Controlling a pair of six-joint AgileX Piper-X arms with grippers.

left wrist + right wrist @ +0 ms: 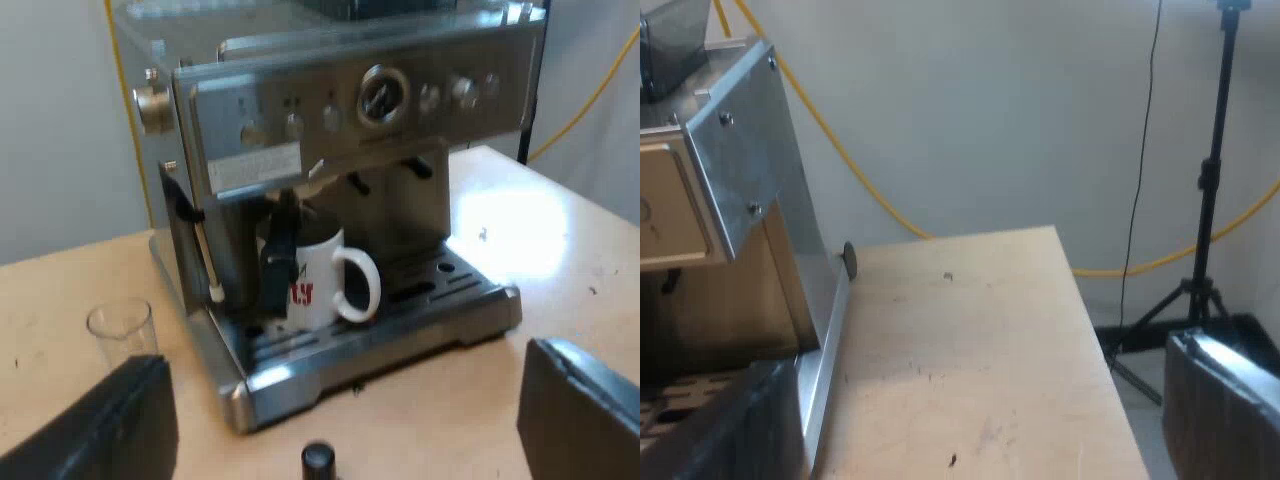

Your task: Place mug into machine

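Left pincer (pixel 350 425): fingers wide apart, nothing held, facing the espresso machine (pixel 350 120) front from the near side. Right pincer (pixel 980 420): likewise apart and empty, aimed past the machine's side over bare table (pixel 970 330). White mug (pixel 320 272) upright on the drip tray (pixel 420 312), straight ahead of the left pincer and well apart from it, long axis vertical, handle turned sideways. Looks placed already; left arm judged nearer. Measuring glass (pixel 120 325) and black tamper knob (pixel 318 460) on the table, nearer than the mug.

Mug (pixel 322 285) upright on espresso machine (pixel 340 110) drip tray.
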